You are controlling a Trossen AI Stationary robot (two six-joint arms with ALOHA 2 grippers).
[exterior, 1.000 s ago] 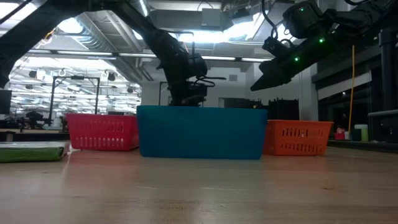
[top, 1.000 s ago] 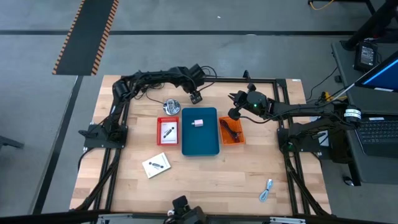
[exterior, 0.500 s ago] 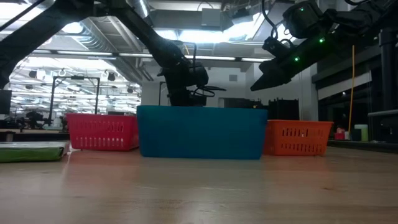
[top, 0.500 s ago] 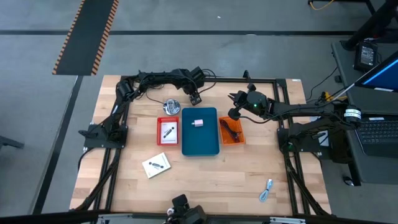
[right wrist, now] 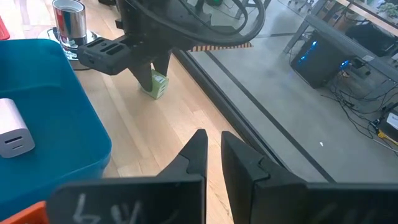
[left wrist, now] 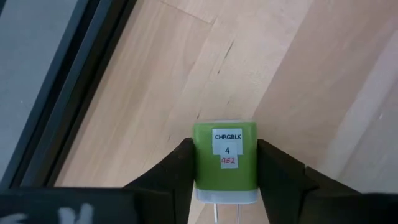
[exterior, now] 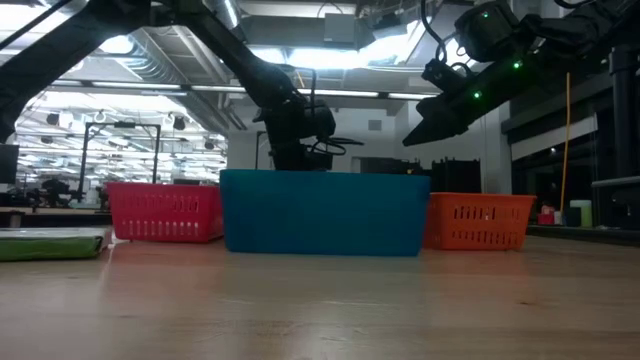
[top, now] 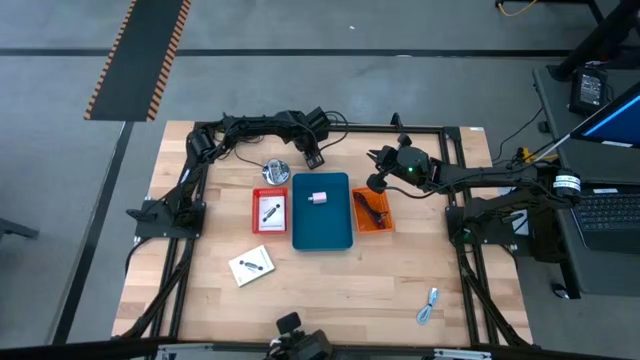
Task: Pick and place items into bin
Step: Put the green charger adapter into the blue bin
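Observation:
A tiny green cube (left wrist: pixel 225 158) with a white label sits between the fingers of my left gripper (left wrist: pixel 225 144), at the table's far side behind the blue bin (top: pixel 322 228). The right wrist view shows the same cube (right wrist: pixel 155 84) under the left gripper (right wrist: pixel 149 68), at table level. A pale block (top: pixel 318 197) lies in the blue bin. One white card (top: pixel 270 210) lies in the red bin, another card (top: pixel 251 265) on the table. My right gripper (top: pixel 378 183) hovers shut behind the orange bin (top: pixel 372 212), which holds a reddish cable. My left gripper pinches the green cube by two opposite side faces (left wrist: pixel 200 165), one finger (left wrist: pixel 180 171) on each side. It comes from above, pointing down. Whether the cube's lower end rests on the wood or hangs just clear of it, I cannot tell.
A shiny silver round object (top: pixel 276 171) stands close to the left gripper, toward the table's left. A blue-white cable (top: pixel 429 305) lies near the table's near right corner. The black frame rail (top: pixel 420 128) runs along the far edge. Bare wood lies near the front.
About a second ago the left arm shifted a little and its wrist turned above the spot behind the blue bin; since then it has held still.

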